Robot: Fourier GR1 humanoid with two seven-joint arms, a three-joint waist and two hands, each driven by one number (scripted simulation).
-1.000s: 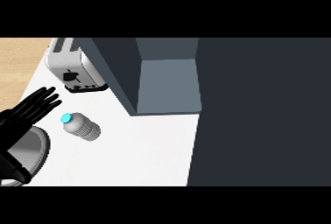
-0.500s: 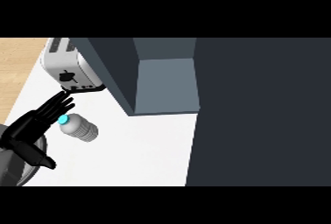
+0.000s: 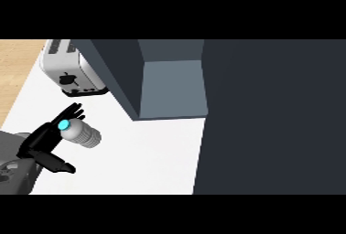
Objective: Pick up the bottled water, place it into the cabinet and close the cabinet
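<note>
The bottled water (image 3: 86, 135), clear with a cyan cap, stands upright on the white counter (image 3: 142, 160) at the left. My left hand (image 3: 40, 140) is right against its capped end. The fingers stretch straight up past the cap, the thumb sticks out low to the right, and nothing is held. The grey cabinet (image 3: 172, 87) stands open at upper middle, up and to the right of the bottle. Its dark door (image 3: 270, 119) fills the right side. My right hand does not show.
A silver toaster (image 3: 71, 73) stands at the back left, just above the hand and bottle. The counter's left edge runs close beside the hand, with wooden floor (image 3: 17, 68) beyond it. Bare counter lies between the bottle and the cabinet door.
My left hand has come in from the left to the bottle's cap and its thumb has swung out below. The bottle has barely moved.
</note>
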